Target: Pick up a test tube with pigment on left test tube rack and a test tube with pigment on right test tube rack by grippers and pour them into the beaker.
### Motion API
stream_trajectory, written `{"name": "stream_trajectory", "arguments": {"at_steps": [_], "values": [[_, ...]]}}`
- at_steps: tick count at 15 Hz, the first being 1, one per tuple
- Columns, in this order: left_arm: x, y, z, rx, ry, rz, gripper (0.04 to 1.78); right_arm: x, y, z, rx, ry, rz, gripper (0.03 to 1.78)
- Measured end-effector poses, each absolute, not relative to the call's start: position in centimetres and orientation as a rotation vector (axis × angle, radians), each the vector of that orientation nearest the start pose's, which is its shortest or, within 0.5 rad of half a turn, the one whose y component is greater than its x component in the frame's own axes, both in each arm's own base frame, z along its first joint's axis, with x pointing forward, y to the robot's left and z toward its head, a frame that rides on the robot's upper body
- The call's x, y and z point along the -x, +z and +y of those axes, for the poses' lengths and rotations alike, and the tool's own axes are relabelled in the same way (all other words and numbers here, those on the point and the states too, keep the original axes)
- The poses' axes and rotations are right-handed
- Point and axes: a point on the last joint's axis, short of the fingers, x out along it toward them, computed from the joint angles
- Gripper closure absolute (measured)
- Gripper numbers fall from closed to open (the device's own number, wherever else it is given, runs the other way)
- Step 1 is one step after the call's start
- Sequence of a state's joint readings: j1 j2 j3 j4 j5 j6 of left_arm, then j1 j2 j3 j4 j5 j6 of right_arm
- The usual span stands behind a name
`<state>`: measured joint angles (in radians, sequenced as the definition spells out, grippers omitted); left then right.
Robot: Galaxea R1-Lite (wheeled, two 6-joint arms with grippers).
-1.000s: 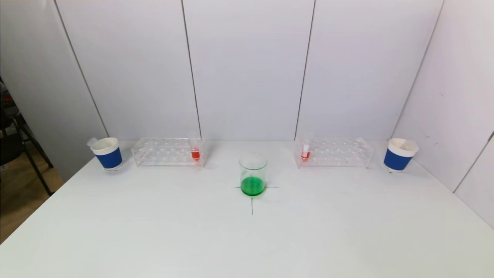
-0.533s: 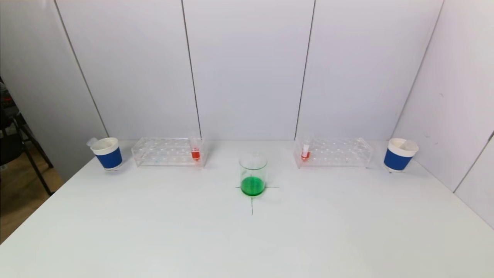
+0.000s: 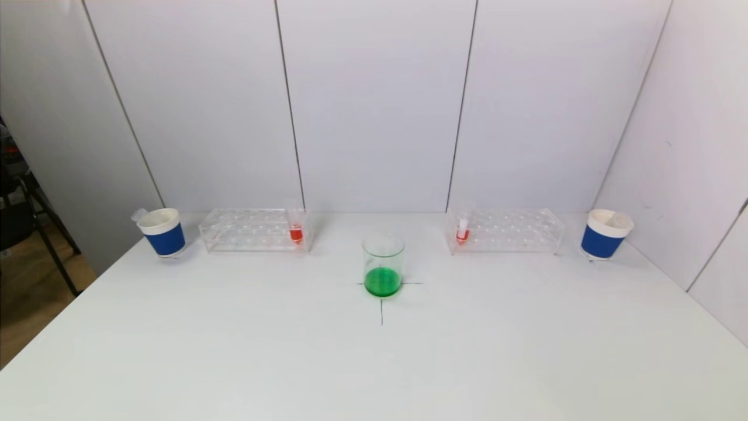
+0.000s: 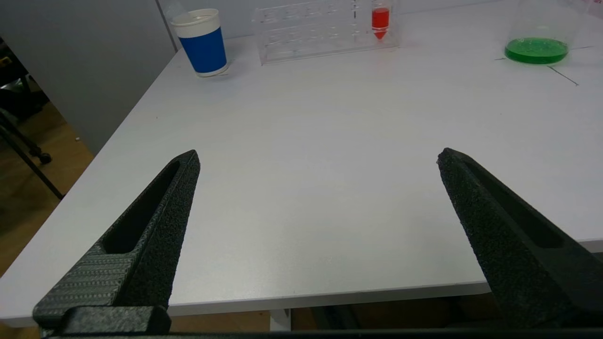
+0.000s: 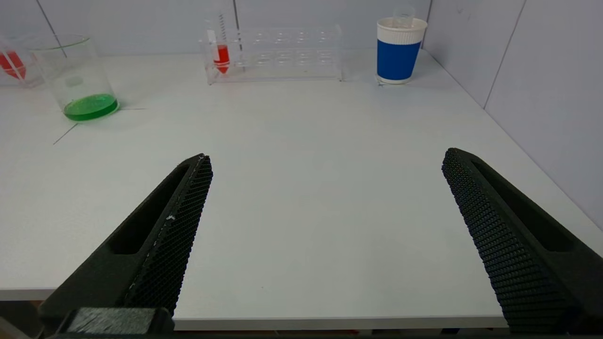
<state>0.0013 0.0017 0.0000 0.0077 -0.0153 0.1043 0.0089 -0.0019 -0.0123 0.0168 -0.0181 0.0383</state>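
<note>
Head view: the beaker [image 3: 383,264] sits mid-counter [image 3: 374,362] on a drawn cross, with a layer of green liquid in the bottom. The left rack [image 3: 252,230] is back on the left side, and its tube [image 3: 296,227] with red pigment stands upright at the end nearest the beaker. The right rack [image 3: 505,231] mirrors it on the other side, and the right tube [image 3: 463,228], also red at the bottom, is upright at that rack's beaker-side end. A blue cup [image 3: 164,232] stands just outside the left rack and another blue cup [image 3: 605,234] just outside the right one. Neither arm shows up here.

Left wrist view: the left gripper [image 4: 318,157] hangs over the near edge of the counter, fingers spread wide with nothing between them. It's well apart from the left rack [image 4: 325,28], where the red tube [image 4: 380,20] is still slotted in. The beaker [image 4: 539,33] is off to the side.

Right wrist view: same deal. The right gripper [image 5: 327,157] is splayed wide and empty above the near edge of the counter, well short of the right rack [image 5: 278,54] and its tube [image 5: 221,54]. The beaker [image 5: 77,77] and the blue cup [image 5: 398,49] flank that rack.
</note>
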Motion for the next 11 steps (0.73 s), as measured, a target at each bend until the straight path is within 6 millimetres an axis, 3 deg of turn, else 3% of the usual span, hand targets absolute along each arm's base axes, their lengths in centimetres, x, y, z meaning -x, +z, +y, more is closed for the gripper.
{"name": "stream_trajectory", "arguments": {"at_steps": [11], "values": [[2.27, 7.48, -0.04, -0.104, -0.014, 0.008, 0.06, 2.39, 7.7, -0.06, -0.038, -0.009, 0.003, 0.04]]}}
